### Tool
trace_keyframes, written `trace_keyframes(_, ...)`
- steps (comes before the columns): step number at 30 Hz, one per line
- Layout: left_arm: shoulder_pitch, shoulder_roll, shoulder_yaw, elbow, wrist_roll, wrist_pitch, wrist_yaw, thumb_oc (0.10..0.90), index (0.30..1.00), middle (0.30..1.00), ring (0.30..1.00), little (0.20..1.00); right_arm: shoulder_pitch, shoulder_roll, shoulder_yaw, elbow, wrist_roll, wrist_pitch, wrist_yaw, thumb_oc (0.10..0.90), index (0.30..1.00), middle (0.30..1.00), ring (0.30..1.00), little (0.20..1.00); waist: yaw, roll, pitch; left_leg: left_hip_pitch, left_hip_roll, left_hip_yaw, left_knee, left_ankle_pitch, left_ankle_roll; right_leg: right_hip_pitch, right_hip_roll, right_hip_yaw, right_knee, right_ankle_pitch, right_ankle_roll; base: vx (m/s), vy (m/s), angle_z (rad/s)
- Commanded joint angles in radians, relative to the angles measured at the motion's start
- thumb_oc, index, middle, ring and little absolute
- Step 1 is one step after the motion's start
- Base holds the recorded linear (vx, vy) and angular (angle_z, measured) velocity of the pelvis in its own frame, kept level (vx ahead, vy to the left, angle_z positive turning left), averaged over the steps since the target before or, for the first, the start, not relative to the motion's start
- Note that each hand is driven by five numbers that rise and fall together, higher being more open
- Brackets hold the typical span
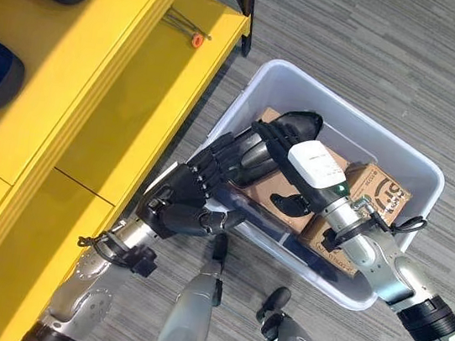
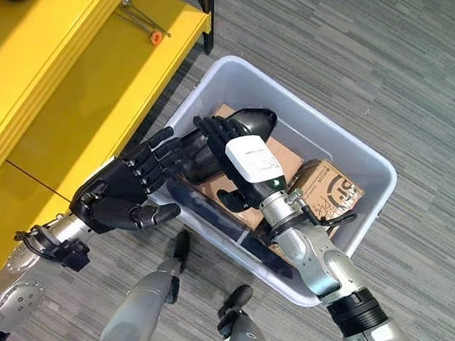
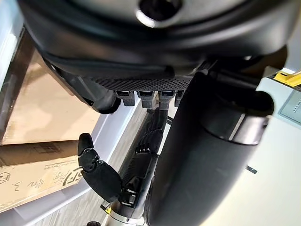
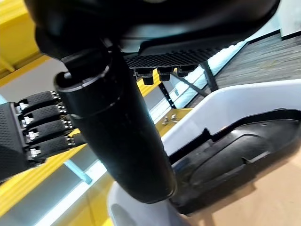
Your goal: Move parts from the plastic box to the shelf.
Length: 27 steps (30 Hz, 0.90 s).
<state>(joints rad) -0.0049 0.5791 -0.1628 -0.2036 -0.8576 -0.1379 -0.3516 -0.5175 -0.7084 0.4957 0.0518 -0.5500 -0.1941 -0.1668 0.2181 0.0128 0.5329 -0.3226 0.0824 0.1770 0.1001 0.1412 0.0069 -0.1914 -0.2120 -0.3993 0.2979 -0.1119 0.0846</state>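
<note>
- The black part (image 2: pixel 237 134) is a long, curved moulding. It lies in the plastic box (image 2: pixel 380 171) at frame centre, and its long axis runs from upper right to lower left.
- The right hand (image 2: pixel 240 168) enters from the lower right and its fingers are extended over the part.
- The left hand (image 2: pixel 118 193) is at centre left with its fingers extended and relaxed. Its fingertips (image 2: pixel 164 140) are at the part's lower-left end; contact cannot be confirmed.
- The yellow shelf (image 2: pixel 97 76) occupies the left of the frame, on the left hand's side.
- Cardboard boxes (image 2: pixel 331 189) remain in the box.
</note>
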Motion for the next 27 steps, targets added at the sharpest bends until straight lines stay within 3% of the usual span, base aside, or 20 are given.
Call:
trace_keyframes(1, -0.030, -0.032, 0.003, -0.110, -0.021, -0.111, -0.001, 0.900, 1.000, 1.000, 1.000, 1.000, -0.112, -0.023, -0.059, -0.084, -0.028, -0.032, -0.100, 0.900, 1.000, 1.000, 1.000, 1.000, -0.029, 0.054, -0.013, -0.019, 0.028, -0.110, 0.007, -0.045, -0.084, -0.026, 0.018, 0.047, 0.094, -0.058, -0.015, -0.01, 0.037, -0.02)
trace_keyframes(15, -0.028, -0.026, 0.003, -0.113, -0.023, -0.116, 0.013, 0.900, 1.000, 1.000, 1.000, 1.000, -0.175, -0.059, -0.016, -0.067, -0.103, -0.001, -0.060, 0.900, 1.000, 1.000, 1.000, 1.000, -0.023, 0.067, -0.013, -0.091, 0.015, -0.101, 0.024, -0.049, -0.076, -0.136, 0.003, 0.048, 0.168, -0.075, -0.013, 0.00, 0.003, 0.00)
trace_keyframes(27, -0.030, -0.010, -0.010, -0.117, -0.008, -0.129, 0.024, 0.900, 1.000, 1.000, 1.000, 1.000, -0.240, -0.111, 0.033, -0.115, -0.143, 0.010, -0.013, 0.900, 1.000, 1.000, 1.000, 1.000, -0.009, 0.054, -0.013, -0.182, 0.006, -0.099, 0.050, -0.050, -0.065, -0.242, -0.002, 0.047, 0.233, -0.084, -0.014, 0.00, -0.001, 0.01)
